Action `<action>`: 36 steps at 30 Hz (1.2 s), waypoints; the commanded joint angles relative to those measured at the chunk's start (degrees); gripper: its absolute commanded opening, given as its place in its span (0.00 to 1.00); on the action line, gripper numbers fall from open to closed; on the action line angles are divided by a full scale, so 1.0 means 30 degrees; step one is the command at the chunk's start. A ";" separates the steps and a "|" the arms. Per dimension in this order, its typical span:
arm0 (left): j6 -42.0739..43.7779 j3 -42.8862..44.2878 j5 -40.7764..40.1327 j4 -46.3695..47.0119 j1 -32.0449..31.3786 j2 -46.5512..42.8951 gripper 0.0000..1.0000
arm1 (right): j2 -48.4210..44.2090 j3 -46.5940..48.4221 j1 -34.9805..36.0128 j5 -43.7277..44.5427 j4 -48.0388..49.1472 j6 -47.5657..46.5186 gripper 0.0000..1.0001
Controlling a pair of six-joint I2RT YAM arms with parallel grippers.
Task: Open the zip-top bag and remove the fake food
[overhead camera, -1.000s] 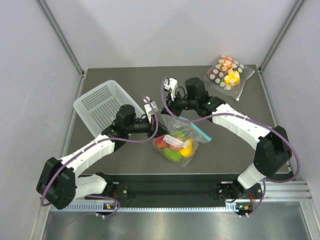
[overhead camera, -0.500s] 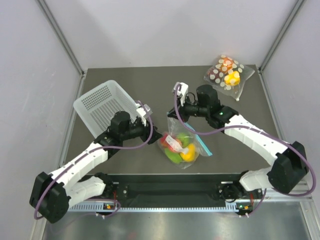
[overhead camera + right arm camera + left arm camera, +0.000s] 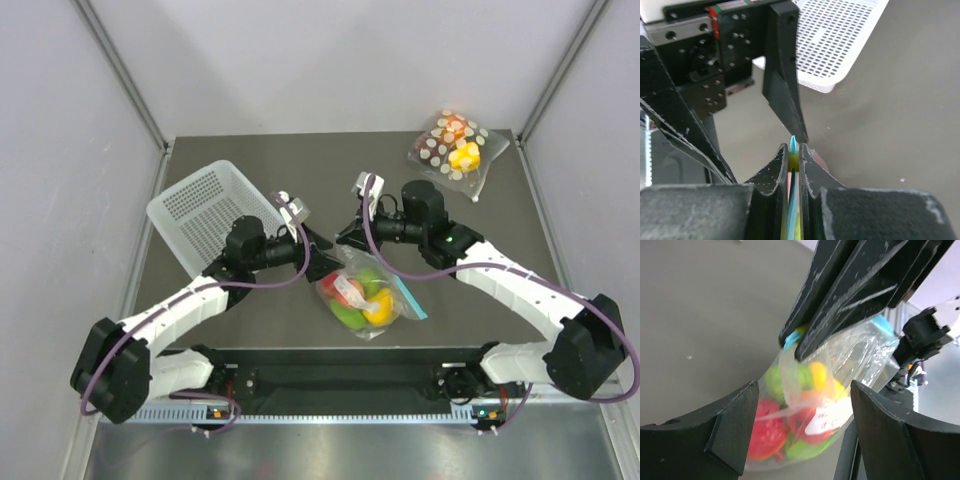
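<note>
The zip-top bag [image 3: 365, 297] is held up by its teal zip strip [image 3: 793, 145], on which my right gripper [image 3: 793, 161] is shut. Inside the clear plastic lies the fake food: two red pieces [image 3: 767, 432], two green ones [image 3: 774, 381] and a yellow one [image 3: 818, 374]. My left gripper [image 3: 802, 427] stands open, its two fingers [image 3: 735, 425] on either side of the bag's lower part and apart from it. In the top view the left gripper [image 3: 322, 262] is just left of the bag and the right gripper [image 3: 350, 237] is above it.
A white perforated basket [image 3: 212, 205] lies tilted at the back left, close behind the left arm. A polka-dot bag [image 3: 455, 148] with yellow and orange pieces rests in the far right corner. Grey walls close in the table on three sides.
My left gripper has gone from shut to open at the bag's side. The right gripper has come down and right with the zip strip.
</note>
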 commanded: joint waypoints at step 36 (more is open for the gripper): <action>-0.4338 0.1282 0.2964 0.6405 0.1093 0.4396 0.00 | -0.4078 -0.2576 0.0203 0.1498 -0.0940 -0.0038 0.00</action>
